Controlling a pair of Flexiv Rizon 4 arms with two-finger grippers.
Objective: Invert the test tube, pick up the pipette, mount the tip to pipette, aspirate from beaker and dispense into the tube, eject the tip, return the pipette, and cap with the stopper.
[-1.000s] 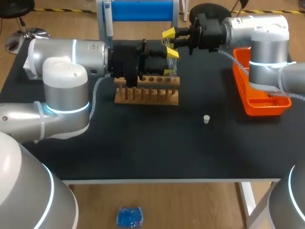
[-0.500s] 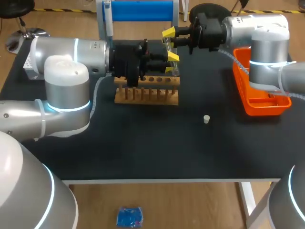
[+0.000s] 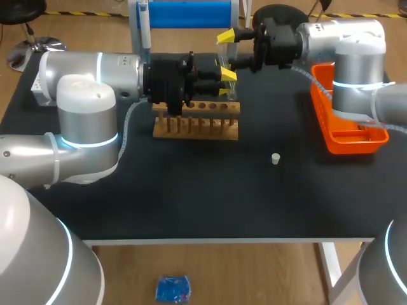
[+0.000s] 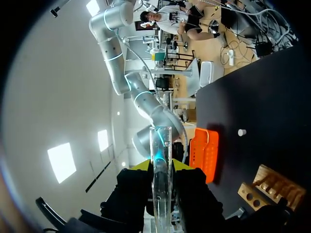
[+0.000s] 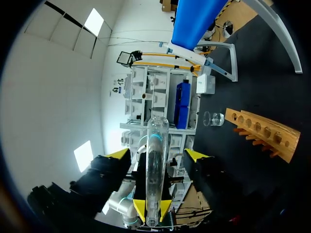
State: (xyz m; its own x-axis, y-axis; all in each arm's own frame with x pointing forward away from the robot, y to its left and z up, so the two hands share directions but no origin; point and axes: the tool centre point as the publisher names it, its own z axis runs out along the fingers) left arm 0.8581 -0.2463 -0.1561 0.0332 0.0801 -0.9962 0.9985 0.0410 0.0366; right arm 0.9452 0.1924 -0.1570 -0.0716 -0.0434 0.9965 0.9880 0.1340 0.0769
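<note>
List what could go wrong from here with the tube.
1. Only the left gripper clamps the test tube. The right gripper straddles it open, so closing off-centre could knock or crack the glass.
2. The tube is held near the wooden rack; a slip would likely drop it onto the rack.

1. A flat black table (image 3: 210, 197) carries everything.
2. A light wooden rack with a row of holes (image 3: 197, 121) stands mid-table, toward the far edge.
3. An orange plastic tray (image 3: 348, 141) lies along the right edge.
4. A small white stopper (image 3: 275, 159) sits apart from both, between the rack and the tray.
5. A blue-topped, white-framed stand (image 3: 184, 14) stands at the far edge.
6. A small clear glass beaker (image 5: 214, 119) stands just beside one end of the rack.
</note>
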